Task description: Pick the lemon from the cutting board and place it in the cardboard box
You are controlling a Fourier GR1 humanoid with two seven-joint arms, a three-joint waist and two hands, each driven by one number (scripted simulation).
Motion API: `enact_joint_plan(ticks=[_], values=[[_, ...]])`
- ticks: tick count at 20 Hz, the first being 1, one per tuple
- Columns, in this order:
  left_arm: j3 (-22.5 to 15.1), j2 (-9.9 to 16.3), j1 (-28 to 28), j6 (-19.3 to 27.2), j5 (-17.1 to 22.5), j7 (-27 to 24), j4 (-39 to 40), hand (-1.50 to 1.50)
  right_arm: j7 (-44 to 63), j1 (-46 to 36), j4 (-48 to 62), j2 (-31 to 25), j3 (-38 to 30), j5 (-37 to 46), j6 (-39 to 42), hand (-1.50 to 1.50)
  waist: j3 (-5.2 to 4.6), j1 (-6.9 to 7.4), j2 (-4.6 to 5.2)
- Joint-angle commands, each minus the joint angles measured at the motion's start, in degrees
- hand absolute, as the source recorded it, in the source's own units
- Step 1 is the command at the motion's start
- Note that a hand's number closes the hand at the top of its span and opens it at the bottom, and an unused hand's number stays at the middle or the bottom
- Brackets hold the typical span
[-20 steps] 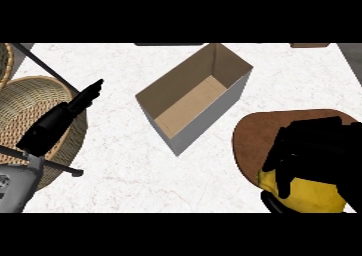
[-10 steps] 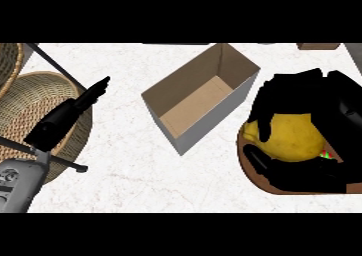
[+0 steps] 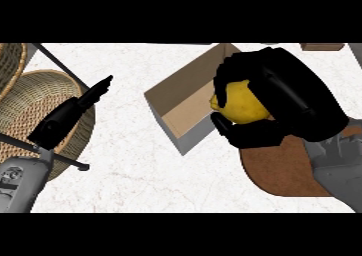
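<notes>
A: Lemon (image 3: 241,102) sits in the right robot hand (image 3: 287,97), fingers curled round it, held off the cutting board (image 3: 283,170) and over the right edge of the cardboard box (image 3: 185,105).

B: So we're in the carry step?

A: I'd say yes. Next move: get it over the box's open middle, lower, let go.

B: Left robot hand (image 3: 66,117)?

A: Fingers straight, holding nothing, resting above the wicker basket (image 3: 21,107) on the worktop (image 3: 140,165).

Grey forearms, black right hand (image 3: 287,95)
</notes>
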Motion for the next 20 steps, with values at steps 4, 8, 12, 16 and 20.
enact_joint_plan(ticks=[4, 8, 12, 16, 20], values=[[-0.62, -11.14, 3.02, 5.51, 2.90, 0.12, -0.29, 0.00, -1.02, -1.75, 10.84, 7.08, 6.91, 8.47, -3.39, 1.50, -1.89, -0.11, 0.58], [0.07, -11.01, 1.89, 4.86, 2.22, 0.64, -0.88, 0.00, -1.58, 0.57, 20.57, 11.53, 4.61, 3.27, -3.41, -1.50, -1.79, -0.12, 0.98], [0.53, -12.13, 1.75, 4.71, 1.86, 1.19, 0.33, 0.00, -4.34, -0.50, 26.89, 15.33, 4.65, 1.96, -3.00, -1.50, -1.78, -0.52, 1.01], [0.94, -12.34, 2.42, 3.32, 2.06, 1.34, -0.19, 0.00, -9.42, -2.66, 31.56, 17.79, 0.27, -1.79, -3.43, -1.50, -1.74, -0.54, 0.85], [2.96, -11.33, 2.54, 2.69, 1.62, 0.81, -0.71, 0.00, -15.05, -0.94, 33.22, 20.82, -7.67, -8.05, -8.21, -1.50, -1.63, -1.07, 0.89]])
